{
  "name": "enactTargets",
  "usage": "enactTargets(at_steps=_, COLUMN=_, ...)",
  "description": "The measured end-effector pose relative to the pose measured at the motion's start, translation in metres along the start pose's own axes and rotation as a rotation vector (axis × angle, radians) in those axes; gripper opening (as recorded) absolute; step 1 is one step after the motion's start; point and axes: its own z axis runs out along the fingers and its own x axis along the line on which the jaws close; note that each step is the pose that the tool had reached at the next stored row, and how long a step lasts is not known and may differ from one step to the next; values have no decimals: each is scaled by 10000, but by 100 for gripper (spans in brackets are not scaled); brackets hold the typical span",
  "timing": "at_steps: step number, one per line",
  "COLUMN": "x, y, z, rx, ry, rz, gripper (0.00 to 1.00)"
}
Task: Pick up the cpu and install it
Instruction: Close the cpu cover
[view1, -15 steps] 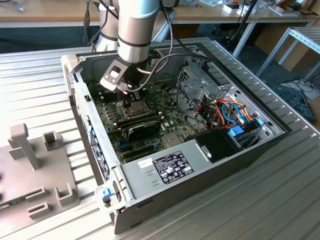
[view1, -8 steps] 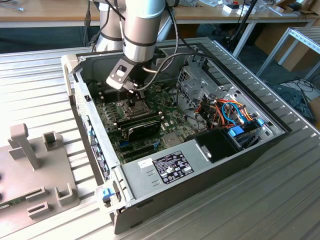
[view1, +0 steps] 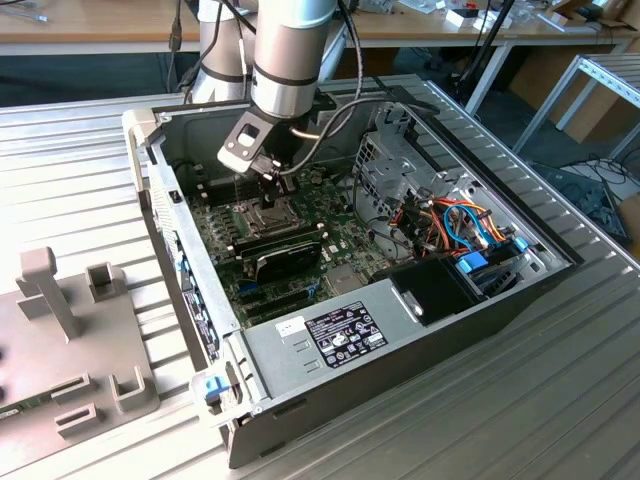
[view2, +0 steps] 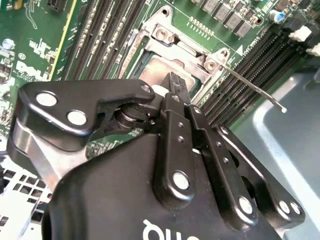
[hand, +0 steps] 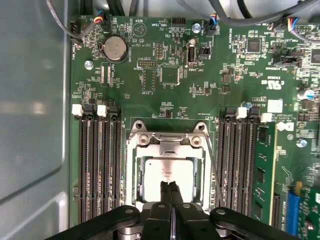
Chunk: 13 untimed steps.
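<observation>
cpu (hand: 154, 175) just under closed claw (hand: 170, 184)

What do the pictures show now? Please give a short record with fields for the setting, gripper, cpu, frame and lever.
setting: open computer case on a ribbed metal table
gripper: fingers shut together, tips over the cpu's top; whether they touch it cannot be told
cpu: lies flat in the socket, silver top up
retention frame: lies around the cpu's top
lever: thin wire beside the socket, its hooked end free
memory slots: on both sides of the socket
</observation>
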Motion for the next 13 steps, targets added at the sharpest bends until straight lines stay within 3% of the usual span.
enactTargets(at_steps=7, x=-1, y=64, z=-36, rx=4, ry=0, rz=2, gripper=11)
enactTargets(at_steps=11, x=-2, y=64, z=-152, rx=4, ry=0, rz=0, gripper=11)
enactTargets(at_steps=13, x=-2, y=65, z=-170, rx=3, ry=2, rz=0, gripper=11)
